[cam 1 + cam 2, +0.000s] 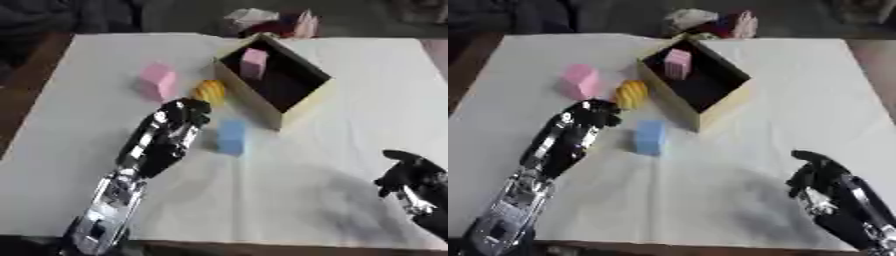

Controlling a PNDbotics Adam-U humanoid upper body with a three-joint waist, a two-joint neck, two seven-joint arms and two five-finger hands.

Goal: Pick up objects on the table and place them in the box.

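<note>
The room light is soft and even, coming mostly from above, and the white table cloth [350,75] takes it without harsh glare, only a pale wash toward the far side. Both views are blurred all over; edges smear and fine detail is lost. The left hand [179,117] looks a little soft, its outline single. A broad faint shadow lies on the cloth near the right hand [815,172], and a short one beside the blue block [232,136]. The inside of the box [719,107] is dark. The far background and left edge fall into gloom.
</note>
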